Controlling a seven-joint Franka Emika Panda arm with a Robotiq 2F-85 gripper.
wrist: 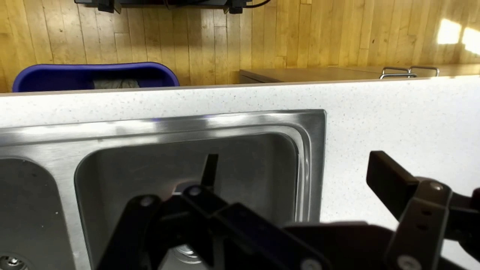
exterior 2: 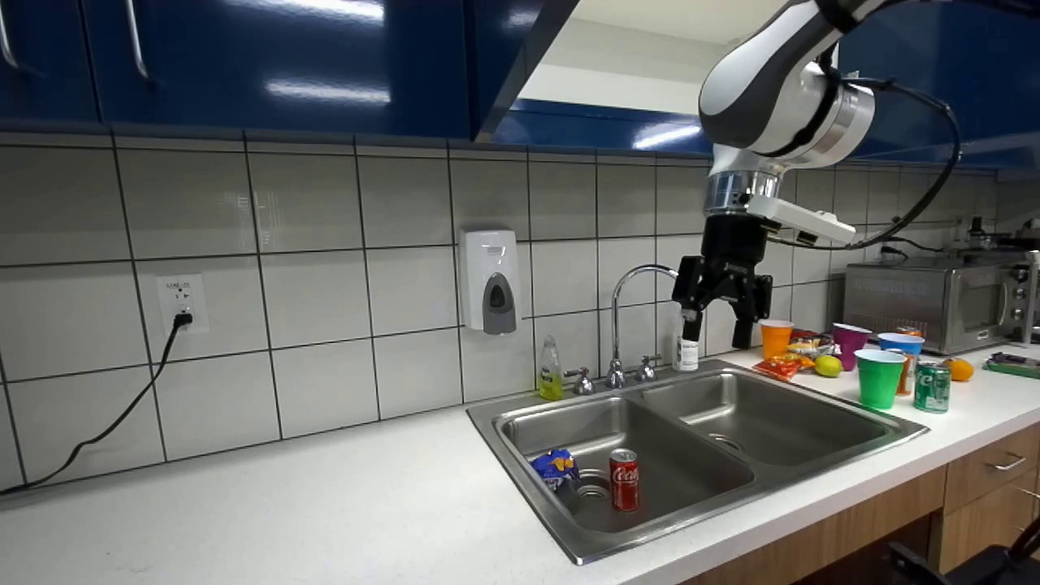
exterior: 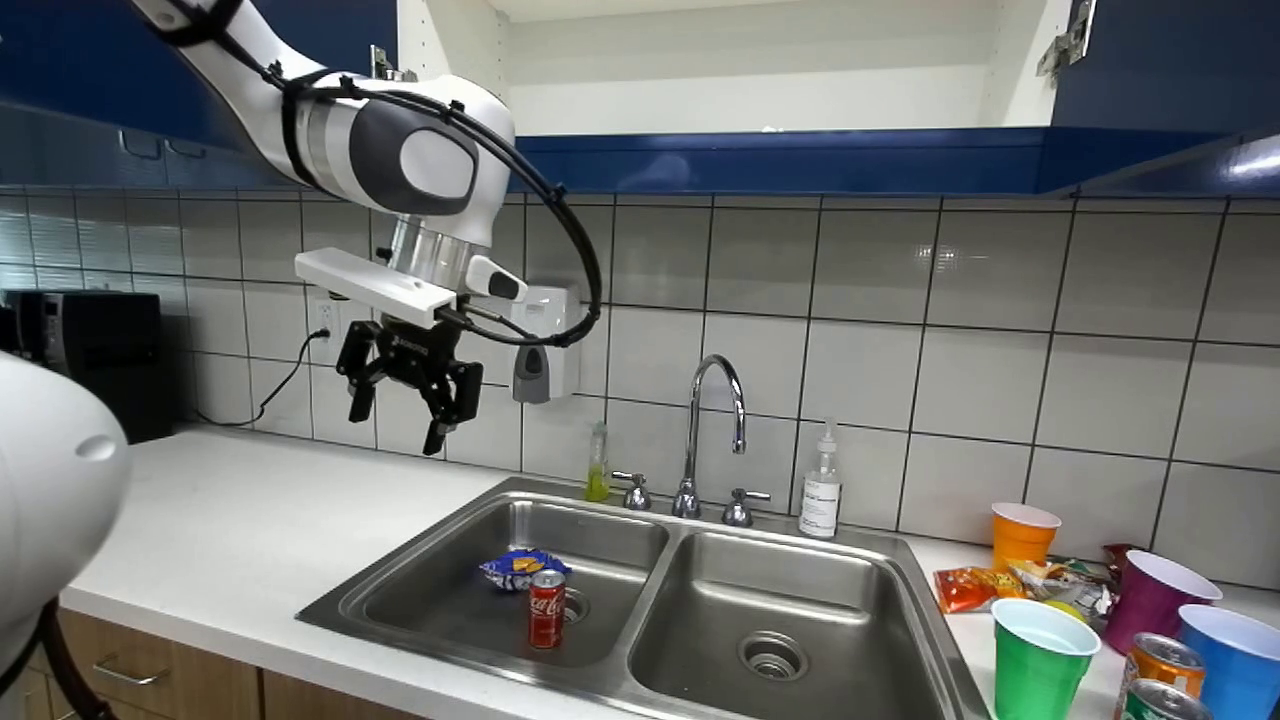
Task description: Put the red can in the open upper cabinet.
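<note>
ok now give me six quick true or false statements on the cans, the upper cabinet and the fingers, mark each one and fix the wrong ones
1. The red can and the blue packet share one sink basin. True.
2. The red can lies on its side. False: it stands upright.
3. The upper cabinet is open. True.
4. The fingers are open and hold nothing. True.
5. The fingers touch the red can. False: in both exterior views they hang higher than the can, apart from it.
6. The red can is the only can in view. False: a green can, for one, stands on the counter.
</note>
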